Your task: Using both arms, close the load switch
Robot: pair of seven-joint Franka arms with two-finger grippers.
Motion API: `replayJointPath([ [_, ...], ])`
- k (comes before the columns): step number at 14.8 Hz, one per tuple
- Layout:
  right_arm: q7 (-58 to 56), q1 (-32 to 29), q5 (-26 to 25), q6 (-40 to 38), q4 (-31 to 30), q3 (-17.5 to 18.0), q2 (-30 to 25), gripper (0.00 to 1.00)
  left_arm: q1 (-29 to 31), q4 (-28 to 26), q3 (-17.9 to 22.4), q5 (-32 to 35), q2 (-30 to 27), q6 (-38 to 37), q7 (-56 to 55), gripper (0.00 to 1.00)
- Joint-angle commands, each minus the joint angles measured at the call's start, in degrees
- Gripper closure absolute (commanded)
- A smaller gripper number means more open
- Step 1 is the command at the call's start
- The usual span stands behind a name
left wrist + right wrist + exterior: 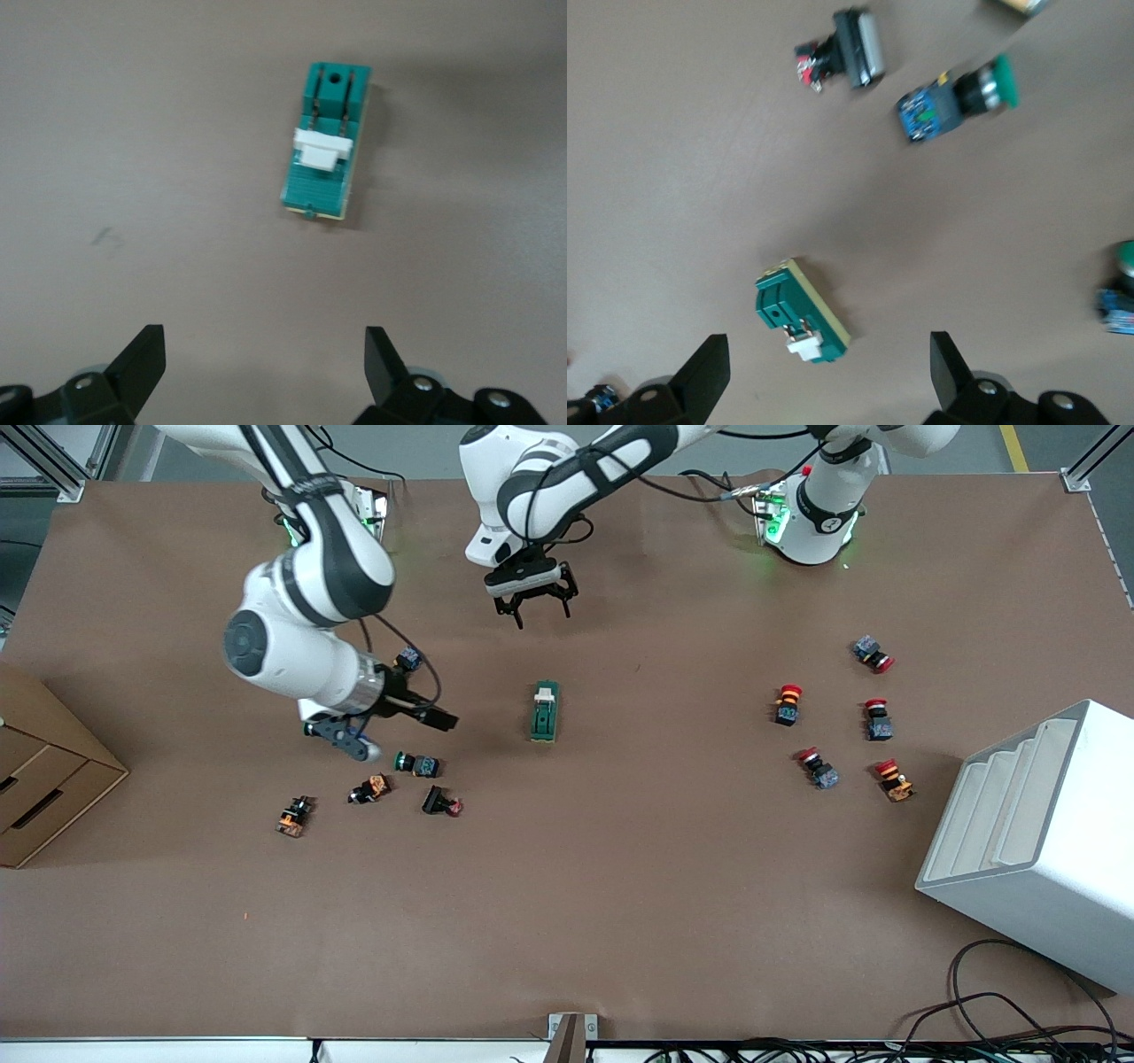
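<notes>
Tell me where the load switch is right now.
The load switch lies alone mid-table in the front view, nearer the camera than the open left gripper, between the green-capped buttons and red-capped buttons.

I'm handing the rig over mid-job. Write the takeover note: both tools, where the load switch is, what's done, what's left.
Left tool: open, empty, in the air above bare table, farther from the front camera than the load switch.
Right tool: open, empty, over the green-capped push-buttons toward the right arm's end.
Load switch: alone mid-table, flat on the table top, white lever on top, untouched by either tool.
Done: nothing on the switch yet.
Left: bring both tools to the switch, steady the body, close the lever.
</notes>
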Motion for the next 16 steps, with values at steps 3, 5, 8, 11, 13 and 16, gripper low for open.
replayJointPath([
  [3,0.45,8.21,7.87,12.63,-2.84,-0.58,5.00,0.00,-2.40,-2.81,0.36,20.66,4.94,1.11,-16.68,0.01],
  [5,0.36,11.38,10.78,17.91,-3.10,-0.58,7.46,0.00,-3.01,-3.86,0.62,26.55,6.27,0.50,-20.66,0.01],
  [8,0.36,14.64,13.95,23.72,-2.84,-0.58,10.80,0.00,-5.81,-4.84,4.21,31.32,6.53,-0.81,-22.16,0.01],
  [11,0.27,16.23,15.19,26.10,-2.49,-0.49,12.21,0.00,-9.42,-4.93,8.52,32.03,6.45,-1.52,-22.87,0.01],
  [13,0.27,17.11,16.76,26.90,-2.05,-0.49,12.92,0.00,-9.96,-5.19,10.02,35.70,6.53,-1.87,-22.96,0.01],
  [16,0.27,19.30,20.45,27.60,-1.26,-0.58,13.18,0.00,-10.22,-5.28,10.20,38.44,7.41,-1.96,-26.29,0.01],
])
